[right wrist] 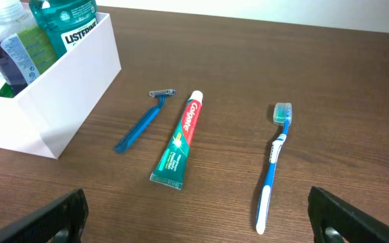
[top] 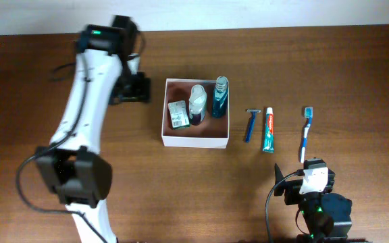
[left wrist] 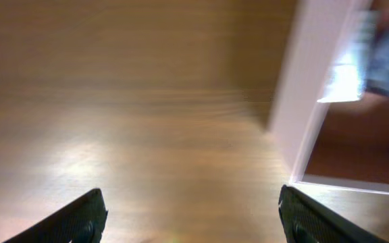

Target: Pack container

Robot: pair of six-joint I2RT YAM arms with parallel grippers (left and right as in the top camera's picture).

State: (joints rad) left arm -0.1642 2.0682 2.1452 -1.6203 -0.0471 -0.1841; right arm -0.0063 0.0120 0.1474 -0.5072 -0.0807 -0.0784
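The container (top: 194, 141) is a square white-walled box with a reddish-brown inside, at the table's middle. In it stand a green-and-white soap box (top: 178, 115), a white-capped bottle (top: 196, 103) and a teal mouthwash bottle (top: 220, 98). To its right lie a blue razor (top: 251, 124), a toothpaste tube (top: 269, 129) and a blue toothbrush (top: 306, 133). My left gripper (top: 144, 89) is open and empty just left of the container; its blurred view (left wrist: 194, 226) shows the white wall (left wrist: 309, 101). My right gripper (top: 307, 178) is open and empty (right wrist: 201, 223), nearer than the toothpaste (right wrist: 179, 138) and toothbrush (right wrist: 273, 162).
The right wrist view also shows the razor (right wrist: 140, 125), the container's corner (right wrist: 59, 88) and the mouthwash bottle (right wrist: 63, 20). The brown wooden table (top: 356, 81) ends at a pale wall along the back. The left arm's white links (top: 80, 121) stretch over the left side.
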